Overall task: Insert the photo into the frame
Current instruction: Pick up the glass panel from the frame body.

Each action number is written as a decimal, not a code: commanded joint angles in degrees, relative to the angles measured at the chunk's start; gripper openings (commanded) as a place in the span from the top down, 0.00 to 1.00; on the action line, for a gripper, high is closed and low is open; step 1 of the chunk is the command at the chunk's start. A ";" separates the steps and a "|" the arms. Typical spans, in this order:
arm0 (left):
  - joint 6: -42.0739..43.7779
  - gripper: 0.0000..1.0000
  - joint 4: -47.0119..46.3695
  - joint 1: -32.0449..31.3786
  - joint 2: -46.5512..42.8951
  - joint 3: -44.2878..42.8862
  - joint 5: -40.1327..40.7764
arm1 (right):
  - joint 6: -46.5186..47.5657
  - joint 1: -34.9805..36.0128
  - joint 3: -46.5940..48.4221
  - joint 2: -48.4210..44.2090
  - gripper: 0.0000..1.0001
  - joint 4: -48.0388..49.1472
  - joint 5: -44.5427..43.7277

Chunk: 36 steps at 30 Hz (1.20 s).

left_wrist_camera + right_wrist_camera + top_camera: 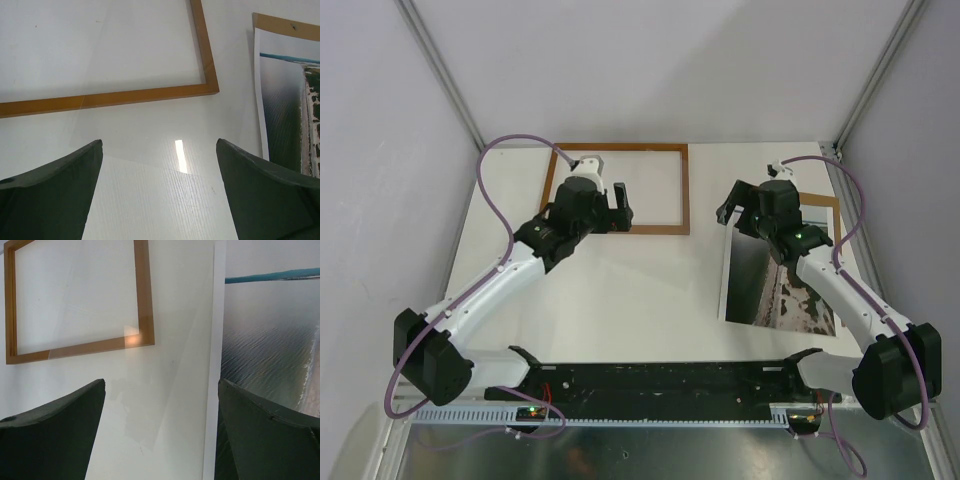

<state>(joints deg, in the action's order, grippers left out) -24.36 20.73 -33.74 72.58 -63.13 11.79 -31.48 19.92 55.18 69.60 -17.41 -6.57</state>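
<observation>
The frame [684, 190] lies flat at the back middle of the white table, a thin brown wooden rectangle with bare table inside it. The photo [770, 285] lies flat at the right, dark water on its left and mottled land on its right. My left gripper [603, 205] hovers above the frame's near rail [130, 95], open, with nothing between its fingers [75, 190]. My right gripper [745, 215] hangs open over the photo's far left corner [270, 340], holding nothing. In the right wrist view the frame [142, 295] lies ahead to the left.
A brown backing board [825, 200] sticks out from under the photo's far edge [285, 22]. A faint patch of light shows on the table between frame and photo. White walls with metal posts close in the table. A black rail [650, 380] runs along the near edge.
</observation>
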 commanded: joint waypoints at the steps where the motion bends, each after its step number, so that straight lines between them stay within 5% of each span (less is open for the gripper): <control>1: 0.13 0.00 -0.86 0.43 -2.15 0.14 0.59 | 0.18 0.29 -0.15 -0.15 0.01 1.64 0.56; 14: 1.53 0.00 -0.54 1.30 -5.56 3.26 -0.23 | -0.57 -1.29 -0.66 3.23 0.01 4.44 7.17; 36: 1.50 0.00 1.33 6.52 -5.06 6.16 -7.25 | -7.01 -6.34 -0.90 21.10 0.01 22.55 22.41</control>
<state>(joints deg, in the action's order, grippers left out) -23.49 22.48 -27.94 68.47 -57.14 6.11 -36.45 14.55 54.22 88.07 -1.87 13.17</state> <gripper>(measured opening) 0.995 0.992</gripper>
